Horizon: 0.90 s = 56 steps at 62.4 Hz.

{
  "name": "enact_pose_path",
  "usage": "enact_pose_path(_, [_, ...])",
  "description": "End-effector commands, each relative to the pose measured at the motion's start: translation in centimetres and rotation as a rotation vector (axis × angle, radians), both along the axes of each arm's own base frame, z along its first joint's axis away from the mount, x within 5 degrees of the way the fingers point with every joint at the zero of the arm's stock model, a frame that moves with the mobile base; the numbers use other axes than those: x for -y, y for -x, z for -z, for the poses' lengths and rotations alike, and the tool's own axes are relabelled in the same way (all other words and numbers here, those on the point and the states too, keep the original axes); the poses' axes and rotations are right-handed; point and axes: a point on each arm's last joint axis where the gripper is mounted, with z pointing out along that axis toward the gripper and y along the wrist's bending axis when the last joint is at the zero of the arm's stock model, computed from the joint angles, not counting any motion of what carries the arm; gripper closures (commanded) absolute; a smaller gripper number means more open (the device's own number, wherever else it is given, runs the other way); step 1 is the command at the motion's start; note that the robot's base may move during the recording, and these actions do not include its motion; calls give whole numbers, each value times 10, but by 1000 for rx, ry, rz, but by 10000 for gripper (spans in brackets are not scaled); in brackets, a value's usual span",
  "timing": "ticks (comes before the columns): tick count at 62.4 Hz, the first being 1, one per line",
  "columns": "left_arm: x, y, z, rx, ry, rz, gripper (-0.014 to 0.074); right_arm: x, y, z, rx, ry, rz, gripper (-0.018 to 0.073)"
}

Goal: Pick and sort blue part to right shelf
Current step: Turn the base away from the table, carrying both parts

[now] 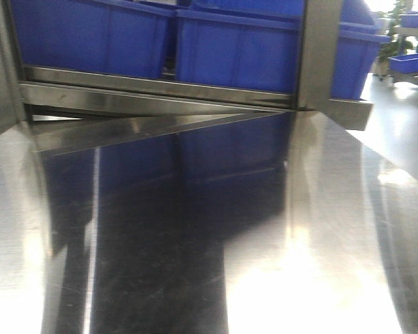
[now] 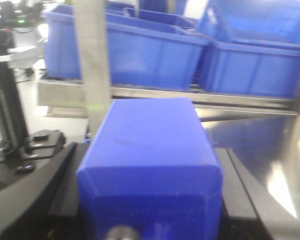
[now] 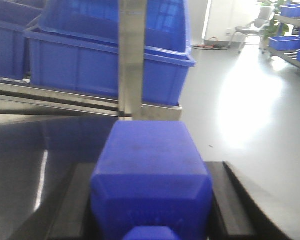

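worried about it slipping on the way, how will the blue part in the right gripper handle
The blue part looks like rigid moulded plastic, so it probably won't flex in the right gripper. Its flat sides likely give a steady hold, though the smooth faces might slip. Being boxy, it seems unlikely to roll.

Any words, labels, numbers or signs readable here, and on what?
None readable. The blue bins, shelf frame, steel table, the blue part in the left wrist view and the one in the right wrist view all show plain surfaces, no print.
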Motion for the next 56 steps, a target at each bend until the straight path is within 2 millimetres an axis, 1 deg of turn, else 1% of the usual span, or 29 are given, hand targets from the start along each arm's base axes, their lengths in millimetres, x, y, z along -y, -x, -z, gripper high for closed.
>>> enact_pose_path(1, [-1,2,-19,114,18,-18,210,0,1,-17,107,16,-1,174])
enact_pose_path(56, [-1,2,-19,112,18,-18,210,0,1,-17,107,16,-1,174])
